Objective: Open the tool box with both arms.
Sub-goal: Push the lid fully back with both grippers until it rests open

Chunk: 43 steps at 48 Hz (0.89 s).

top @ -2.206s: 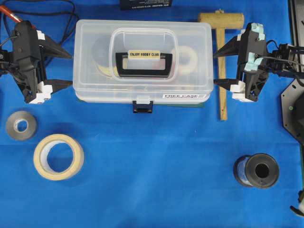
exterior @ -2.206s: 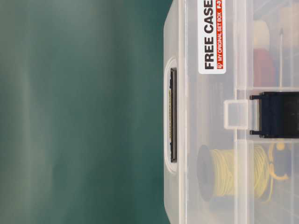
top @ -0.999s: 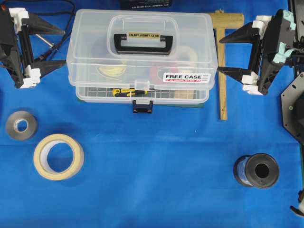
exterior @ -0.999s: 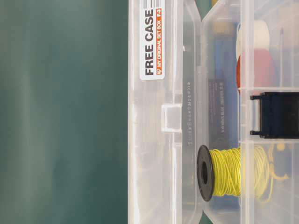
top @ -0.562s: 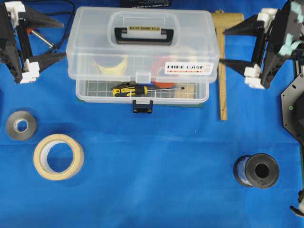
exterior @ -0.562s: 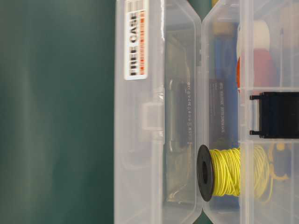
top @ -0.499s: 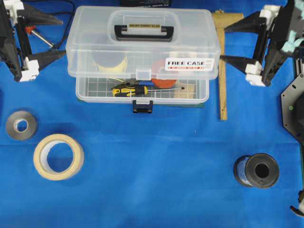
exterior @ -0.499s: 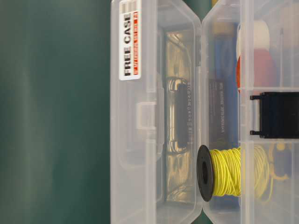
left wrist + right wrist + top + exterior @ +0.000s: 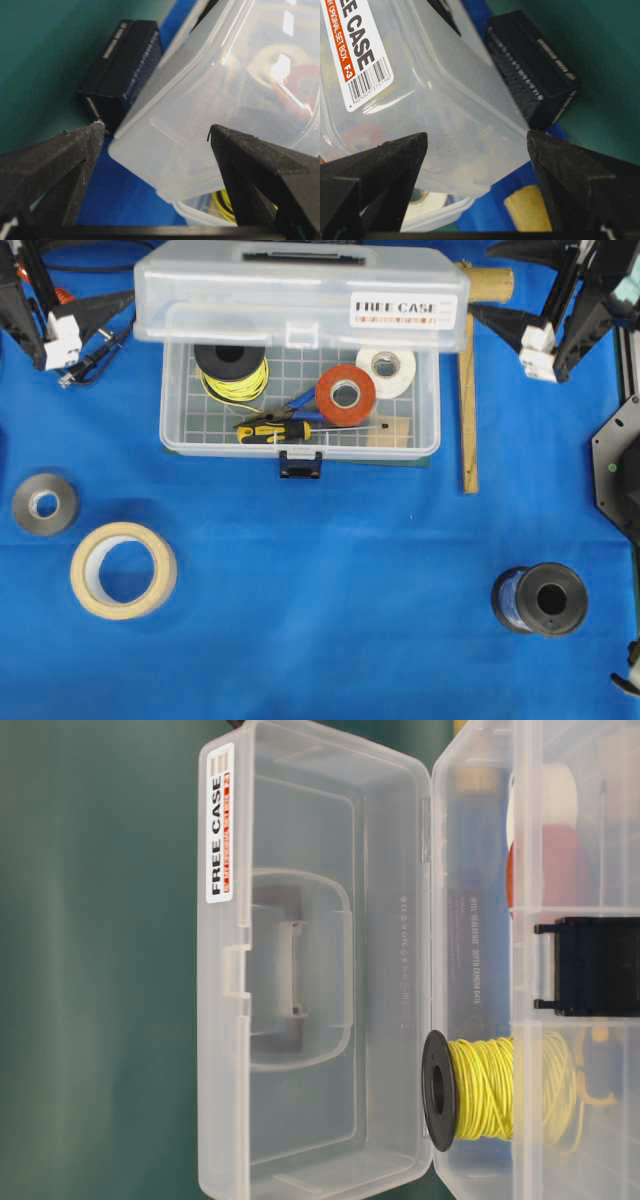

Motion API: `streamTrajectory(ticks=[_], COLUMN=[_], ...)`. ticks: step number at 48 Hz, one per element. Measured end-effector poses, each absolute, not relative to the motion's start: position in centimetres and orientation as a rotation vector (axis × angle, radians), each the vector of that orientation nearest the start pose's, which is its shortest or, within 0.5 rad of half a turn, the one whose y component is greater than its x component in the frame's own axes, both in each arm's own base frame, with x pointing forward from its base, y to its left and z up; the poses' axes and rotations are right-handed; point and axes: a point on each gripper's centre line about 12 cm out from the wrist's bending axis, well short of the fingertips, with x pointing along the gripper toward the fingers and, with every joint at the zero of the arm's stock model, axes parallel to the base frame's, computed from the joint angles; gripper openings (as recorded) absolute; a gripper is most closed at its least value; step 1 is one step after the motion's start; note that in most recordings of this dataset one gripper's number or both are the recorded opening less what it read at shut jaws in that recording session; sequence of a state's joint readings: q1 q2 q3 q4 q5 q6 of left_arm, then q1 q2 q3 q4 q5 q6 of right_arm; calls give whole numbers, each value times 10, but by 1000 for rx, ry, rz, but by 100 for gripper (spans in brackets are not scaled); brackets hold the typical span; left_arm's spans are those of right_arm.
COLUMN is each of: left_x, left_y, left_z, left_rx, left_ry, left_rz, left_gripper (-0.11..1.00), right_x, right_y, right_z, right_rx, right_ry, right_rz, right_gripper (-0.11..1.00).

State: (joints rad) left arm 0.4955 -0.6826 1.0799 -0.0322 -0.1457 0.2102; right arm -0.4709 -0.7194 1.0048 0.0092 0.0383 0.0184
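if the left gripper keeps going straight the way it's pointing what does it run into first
Most likely the tool box's raised clear lid, whose corner fills the space ahead of the open left gripper; depth is unclear.

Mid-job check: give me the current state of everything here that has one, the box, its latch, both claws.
tool box: open, contents exposed
lid: swung up and back, standing near upright
black latch: undone, hanging at the front wall of the base
left claw: open, beside the lid's left end, holding nothing
right claw: open, beside the lid's right end, holding nothing
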Motion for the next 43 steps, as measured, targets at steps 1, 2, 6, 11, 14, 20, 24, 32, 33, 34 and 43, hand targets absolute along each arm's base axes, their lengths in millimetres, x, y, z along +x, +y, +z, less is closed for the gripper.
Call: streamTrajectory(ticks=[1,2,6,11,14,20,24,32,33,34,43], left_x=[218,218,219,219,219,219,219,219,219,219,220], left_y=[119,120,123,128,133,140,146,159,160,162,171], left_z=[252,252,253,254,254,254,253,247,247,246,241], left_rx=[111,110,108,107,104,99,94,79,77,76,65], left_ry=[290,287,284,284,287,293,301,328,331,335,356], left_rz=[477,481,491,506,521,547,564,601,604,608,630], left_gripper=[87,87,87,87,87,87,87,87,87,87,87], right_x=[220,220,219,219,220,220,220,221,221,221,223], right_y=[-113,-115,-120,-126,-130,-137,-142,-154,-155,-157,-169], right_z=[270,270,271,270,270,270,269,268,268,268,265], right_rx=[104,104,107,111,115,118,124,132,134,132,149], right_ry=[309,309,307,309,310,307,307,308,307,308,321], right_rz=[-477,-482,-500,-521,-534,-555,-574,-609,-612,-615,-649], right_gripper=[83,83,83,83,83,83,83,83,83,83,83])
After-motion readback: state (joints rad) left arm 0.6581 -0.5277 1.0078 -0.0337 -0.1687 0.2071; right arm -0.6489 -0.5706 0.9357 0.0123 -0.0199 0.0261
